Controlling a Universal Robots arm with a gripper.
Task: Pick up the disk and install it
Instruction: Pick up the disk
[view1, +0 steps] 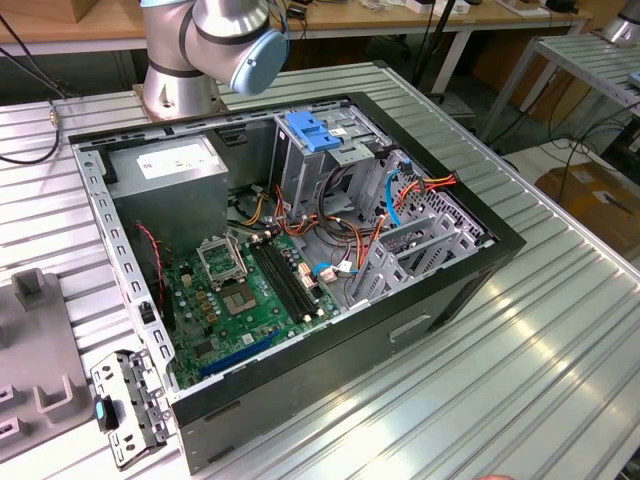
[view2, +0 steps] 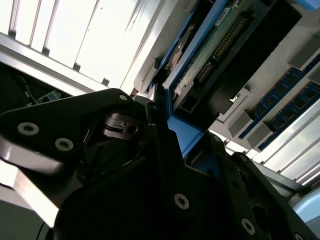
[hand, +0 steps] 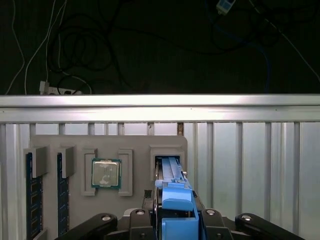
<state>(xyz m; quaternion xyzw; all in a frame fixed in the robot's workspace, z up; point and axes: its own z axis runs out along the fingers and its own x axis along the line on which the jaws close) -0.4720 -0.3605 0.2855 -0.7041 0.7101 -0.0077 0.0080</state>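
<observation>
The claw (hand: 175, 205) has closed tight on the disk (hand: 171, 172), pinching its blue sides. The disk stands on edge at a slot in the grey tray (hand: 167, 142), beside a shiny chip (hand: 106, 173). In the exterior view the tray lies at eight o'clock from the open computer box (view1: 400, 330)

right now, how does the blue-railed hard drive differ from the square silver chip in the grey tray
The dark hard drive with blue plastic side rails stands on edge in its slot; the square silver processor chip lies flat. The drive shows blue plastic, the chip silver metal with a green border. Both sit in recesses of one grey tray.
</observation>
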